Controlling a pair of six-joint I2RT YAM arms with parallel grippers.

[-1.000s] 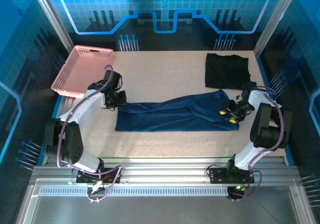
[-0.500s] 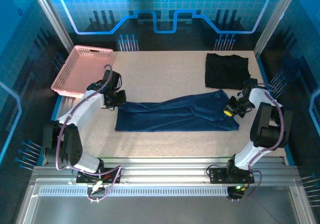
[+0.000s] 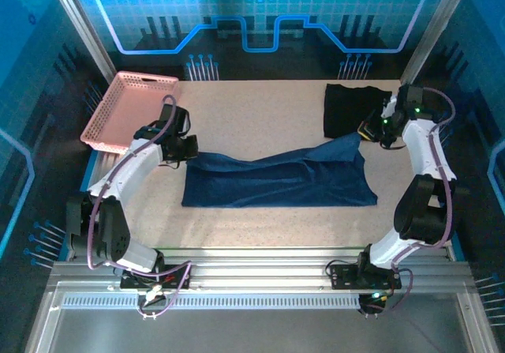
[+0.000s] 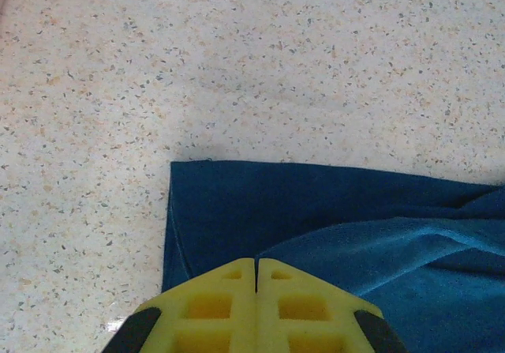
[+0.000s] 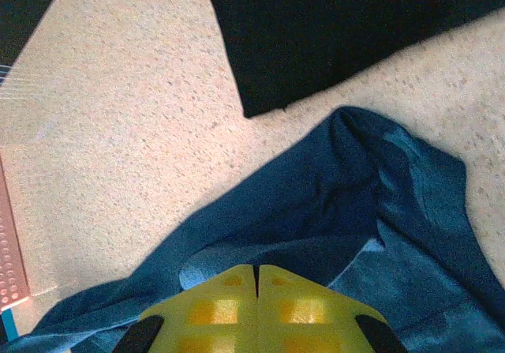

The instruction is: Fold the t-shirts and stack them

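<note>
R gripper (image 5: 256, 268), pinching navy shirt (image 3: 276, 181), rose toward black shirt (image 3: 351, 110); L gripper (image 4: 256, 263) pinches too.

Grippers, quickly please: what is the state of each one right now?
Left gripper: closed on the navy t-shirt, at its left end.
Right gripper: closed on the same shirt, at its right end.

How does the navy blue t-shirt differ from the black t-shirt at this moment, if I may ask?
The navy blue cloth t-shirt lies stretched in a long band across the middle; the black cloth t-shirt is a compact folded square at the far right. The navy one is gripped at both ends by the left pincer and the right pincer; the black one lies free. Both are dark cloth.
</note>
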